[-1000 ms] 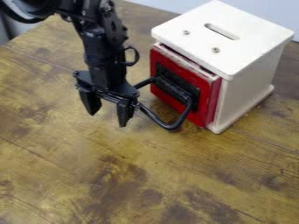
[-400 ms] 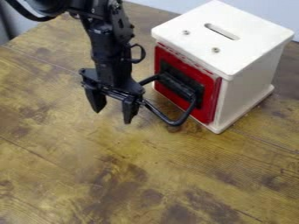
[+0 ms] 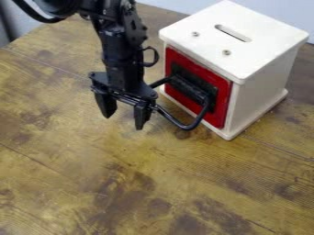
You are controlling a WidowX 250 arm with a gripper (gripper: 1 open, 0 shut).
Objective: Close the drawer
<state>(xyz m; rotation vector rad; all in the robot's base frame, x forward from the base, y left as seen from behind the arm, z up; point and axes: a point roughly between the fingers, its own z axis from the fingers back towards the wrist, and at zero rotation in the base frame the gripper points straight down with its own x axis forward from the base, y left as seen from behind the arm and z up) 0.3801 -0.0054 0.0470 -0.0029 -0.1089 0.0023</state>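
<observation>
A black robot arm reaches down from the upper left over a worn wooden table (image 3: pixel 73 174). Its gripper (image 3: pixel 124 112) points downward with the two fingers spread apart — holding nothing. Just to its right sits a cream wooden box (image 3: pixel 245 57) with a slot in its top. The red drawer (image 3: pixel 196 85) fills the box's left face, nearly flush, and its big black loop handle (image 3: pixel 185 114) sticks out toward the gripper, close beside one finger.

Red drawer (image 3: pixel 196 87), black handle (image 3: pixel 175 116), cream casing (image 3: pixel 252 55)
</observation>
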